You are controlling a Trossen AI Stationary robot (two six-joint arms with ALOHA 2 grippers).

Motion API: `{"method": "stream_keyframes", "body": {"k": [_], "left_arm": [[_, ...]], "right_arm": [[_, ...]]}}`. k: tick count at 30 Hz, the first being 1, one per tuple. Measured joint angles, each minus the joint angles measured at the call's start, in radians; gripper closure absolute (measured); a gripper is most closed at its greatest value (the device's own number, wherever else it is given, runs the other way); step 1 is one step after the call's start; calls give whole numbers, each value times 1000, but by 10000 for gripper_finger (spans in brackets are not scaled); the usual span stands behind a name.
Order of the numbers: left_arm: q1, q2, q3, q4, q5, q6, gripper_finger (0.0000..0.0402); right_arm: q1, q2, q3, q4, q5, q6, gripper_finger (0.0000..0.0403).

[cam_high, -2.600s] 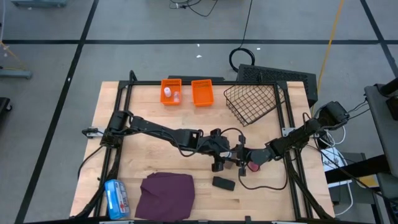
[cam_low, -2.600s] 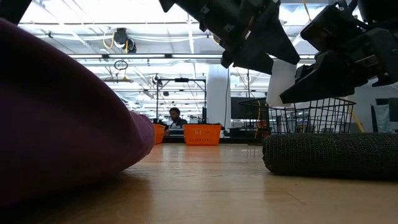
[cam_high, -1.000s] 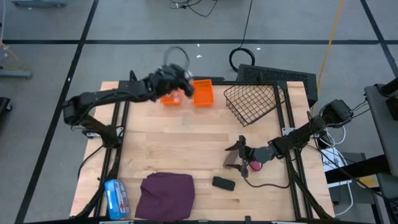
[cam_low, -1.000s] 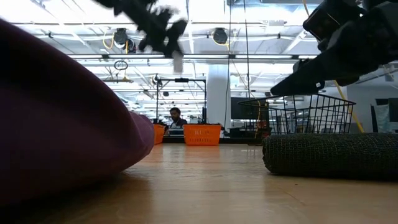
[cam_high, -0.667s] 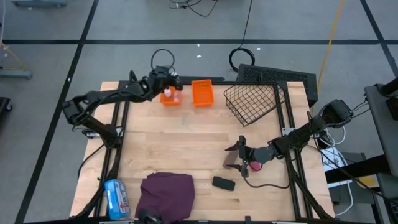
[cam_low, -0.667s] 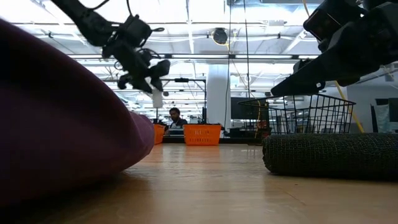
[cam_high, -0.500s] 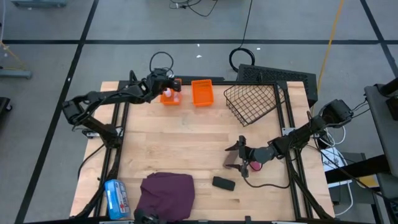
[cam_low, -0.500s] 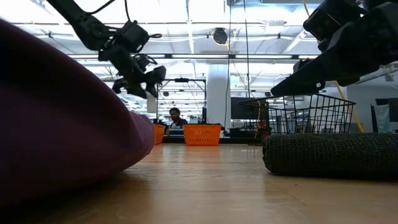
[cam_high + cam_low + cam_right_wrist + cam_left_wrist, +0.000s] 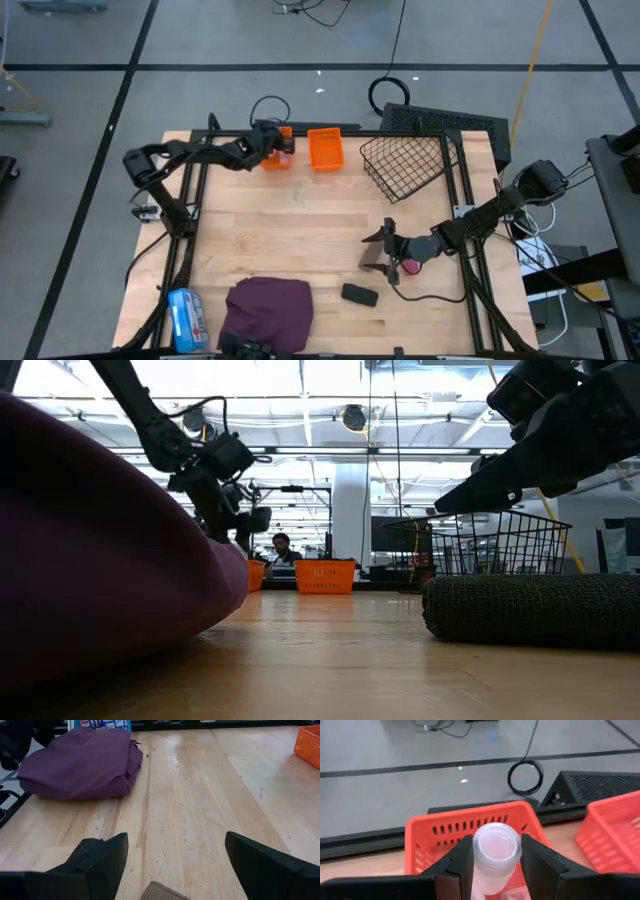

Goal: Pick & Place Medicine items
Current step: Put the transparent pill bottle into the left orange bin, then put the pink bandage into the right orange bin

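Now the left gripper (image 9: 492,865), clamped on a white bottle (image 9: 495,851), hangs over the orange bin (image 9: 425,832); right gripper (image 9: 172,857) gapes.

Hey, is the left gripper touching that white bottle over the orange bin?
Touching. The left wrist view shows the left gripper with both fingers pressed against the white bottle.

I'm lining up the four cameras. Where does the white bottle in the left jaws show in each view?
High view: hidden under the left gripper at the left orange bin.
Low view: not discernible; the gripper shows upper left.
Left wrist view: white bottle centre, clamped between the jaws, over that bin.
Right wrist view: not in it.
Shared landmark: the left orange bin.
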Motion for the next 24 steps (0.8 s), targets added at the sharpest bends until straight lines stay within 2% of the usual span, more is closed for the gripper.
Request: {"method": "stream_keyframes", "body": {"k": [10,17,21,24], "left_arm": [[0,26,0,12,-15,0,265],[0,26,0,8,-38,2,145],[0,26,0,14,-38,5,111],[0,24,0,20,-38,7,97]], "right_arm": [[0,0,0,-3,0,-4,85],[0,0,0,-6,0,0,85],[1,0,0,-20,-2,123,85],[1,0,0,-23,-3,139,84]]}}
